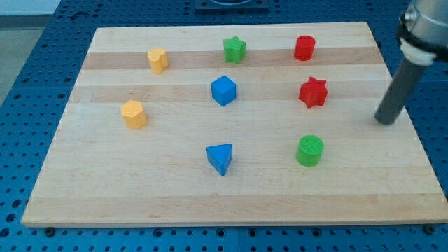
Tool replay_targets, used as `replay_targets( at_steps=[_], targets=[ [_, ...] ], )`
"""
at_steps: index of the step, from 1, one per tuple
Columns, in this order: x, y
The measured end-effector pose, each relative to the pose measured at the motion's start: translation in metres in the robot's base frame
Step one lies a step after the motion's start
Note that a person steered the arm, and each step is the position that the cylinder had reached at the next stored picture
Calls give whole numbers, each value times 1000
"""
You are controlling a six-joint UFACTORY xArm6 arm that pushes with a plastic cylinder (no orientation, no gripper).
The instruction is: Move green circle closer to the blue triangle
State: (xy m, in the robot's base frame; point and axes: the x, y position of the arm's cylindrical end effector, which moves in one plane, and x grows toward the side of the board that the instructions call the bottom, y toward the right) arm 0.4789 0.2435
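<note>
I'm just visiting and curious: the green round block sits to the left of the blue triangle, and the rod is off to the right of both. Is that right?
Not quite. In the camera view the green circle sits to the right of the blue triangle, not the left. The rest holds: my tip is off to the view's right of both, touching neither.

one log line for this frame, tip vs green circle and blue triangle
my tip: up-right of green circle, apart | green circle: right of blue triangle, apart | contact: none | push: not begun

Bright even light — soft short shadows, sharp focus, no glare.
</note>
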Motion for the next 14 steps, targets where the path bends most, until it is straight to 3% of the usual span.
replay_targets(
  at_steps=[1, 3, 5, 6, 7, 8, 9, 14],
  targets=[
    [38, -33],
    [18, -114],
    [42, -152],
    [42, -138],
    [45, -80],
    [81, -58],
    [102, -74],
    [75, -151]
  ],
)
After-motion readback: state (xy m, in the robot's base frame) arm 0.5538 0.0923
